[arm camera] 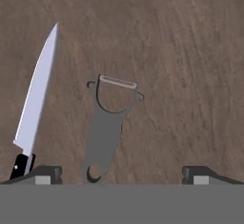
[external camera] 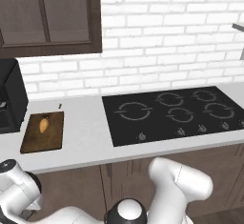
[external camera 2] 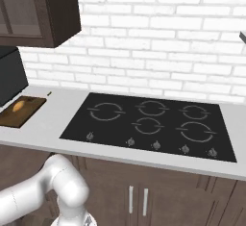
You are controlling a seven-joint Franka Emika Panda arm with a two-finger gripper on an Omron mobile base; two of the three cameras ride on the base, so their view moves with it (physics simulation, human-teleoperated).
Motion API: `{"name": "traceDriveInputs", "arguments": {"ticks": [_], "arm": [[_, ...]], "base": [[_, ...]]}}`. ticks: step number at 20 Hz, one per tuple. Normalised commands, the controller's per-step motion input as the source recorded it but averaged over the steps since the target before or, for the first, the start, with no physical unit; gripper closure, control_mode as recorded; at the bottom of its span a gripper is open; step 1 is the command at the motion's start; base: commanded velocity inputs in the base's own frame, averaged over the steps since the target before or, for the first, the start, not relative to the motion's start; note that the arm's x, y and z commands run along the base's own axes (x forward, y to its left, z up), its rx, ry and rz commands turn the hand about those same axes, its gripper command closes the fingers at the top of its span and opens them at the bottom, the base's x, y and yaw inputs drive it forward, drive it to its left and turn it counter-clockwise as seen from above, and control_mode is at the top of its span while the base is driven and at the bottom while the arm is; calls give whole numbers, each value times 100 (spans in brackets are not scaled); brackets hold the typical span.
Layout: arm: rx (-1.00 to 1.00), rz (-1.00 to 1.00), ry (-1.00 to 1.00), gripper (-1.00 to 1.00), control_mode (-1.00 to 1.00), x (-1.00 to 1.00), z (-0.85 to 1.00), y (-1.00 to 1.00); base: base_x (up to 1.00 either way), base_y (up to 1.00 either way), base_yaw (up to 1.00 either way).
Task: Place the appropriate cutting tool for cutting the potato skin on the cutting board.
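While the gripper (arm camera: 122, 174) hangs wide open and empty over a brown wood-grained surface, the long thin-bladed knife with a black handle (arm camera: 34, 108) lies at the left and the small dark grey Y-headed metal peeler (arm camera: 107, 127) lies between the fingertips. A good grasp would probably close on the peeler's handle, clear of the knife just beside it. On the pale worktop (external camera: 86, 132), the dark brown rectangular wooden cutting board (external camera: 33, 139) carries the small orange-tan potato (external camera: 44, 124); a black cooktop (external camera: 176, 111) lies to its right.
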Motion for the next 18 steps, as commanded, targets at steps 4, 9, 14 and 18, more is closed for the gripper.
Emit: {"name": "traceDriveInputs", "arguments": {"ticks": [4, 9, 14, 18], "arm": [[0, -12, 0, -100, -100, -2, -18, 4], [0, -13, 0, -100, -100, -7, -18, -4], [0, -4, 0, -100, -100, 3, -35, 3], [0, 0, 6, -100, -100, 20, -42, 12]], "base": [[0, 0, 0], [0, 0, 0], [0, 0, 0], [0, 0, 0]]}}
